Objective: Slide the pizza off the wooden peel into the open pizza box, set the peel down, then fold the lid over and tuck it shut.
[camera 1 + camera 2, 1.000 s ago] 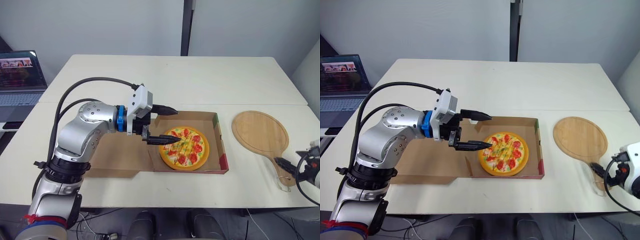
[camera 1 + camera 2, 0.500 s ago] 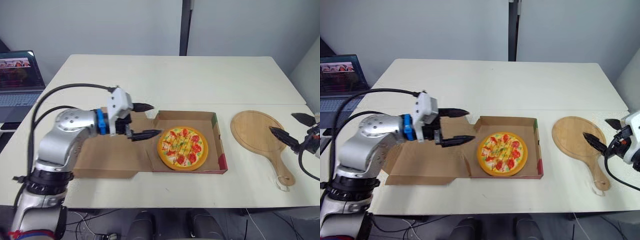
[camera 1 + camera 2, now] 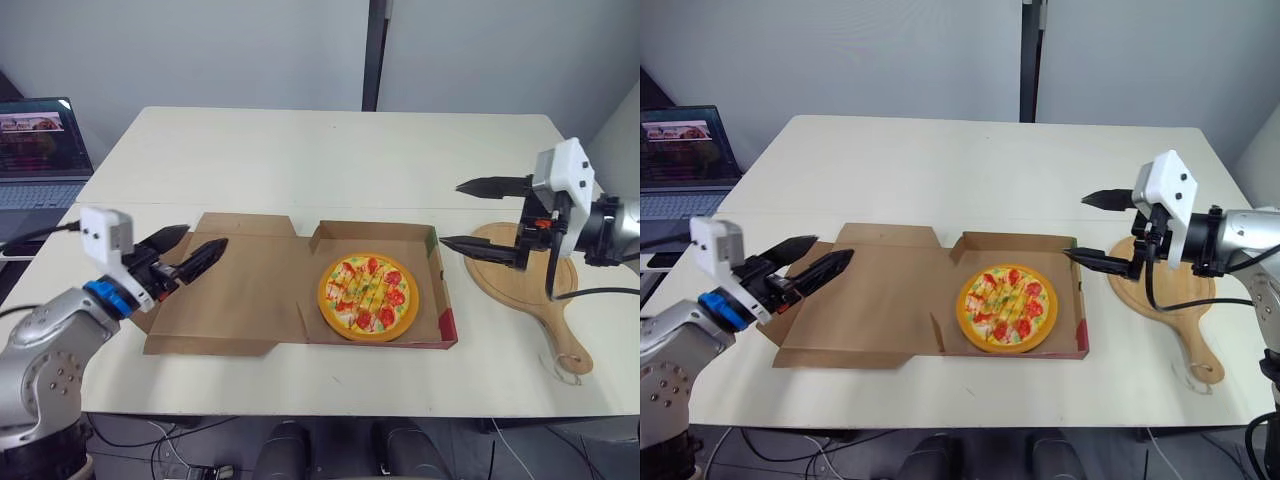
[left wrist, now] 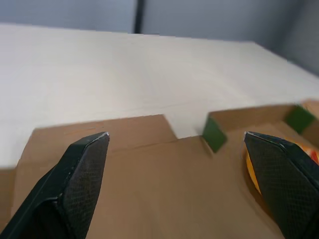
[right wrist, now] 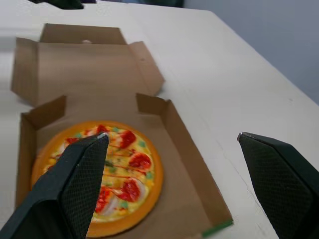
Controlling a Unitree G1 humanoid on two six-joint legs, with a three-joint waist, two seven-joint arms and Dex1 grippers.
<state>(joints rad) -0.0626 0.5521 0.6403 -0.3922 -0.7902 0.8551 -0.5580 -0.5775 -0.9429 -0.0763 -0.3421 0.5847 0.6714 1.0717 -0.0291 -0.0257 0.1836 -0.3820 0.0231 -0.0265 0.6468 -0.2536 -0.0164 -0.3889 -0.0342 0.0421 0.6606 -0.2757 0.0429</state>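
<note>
One table [image 3: 330, 150], pale, with a seam across its top, carries all the task items. One pizza box [image 3: 345, 243] of brown cardboard lies open at the near-centre of it. Its single lid [image 3: 240, 295] is folded out flat on the table toward the robot's left, and the tray sits to the right of the lid. The only printing seen on the box is red and green colour blocks on the tray's right wall and green on the flap at the tray's back left corner; any lettering there is too small to read. One wooden peel [image 3: 525, 300] lies flat on the table just beside the tray's right wall, apart from it, with its handle pointing toward the robot. One laptop [image 3: 40, 150] stands open off the table's far left edge; its screen content cannot be read. One pizza [image 3: 368, 296], round, with red slices and green bits, rests inside the tray, nearer its left side. Two grippers are observed. The left gripper [image 3: 200, 240] hangs over the lid's left edge with its fingers parted and nothing between them; it is not touching the cardboard. The right gripper [image 3: 452, 213] has its fingers spread wide and is empty, with the lower finger over the peel's edge nearest the box and the upper finger over bare table.
</note>
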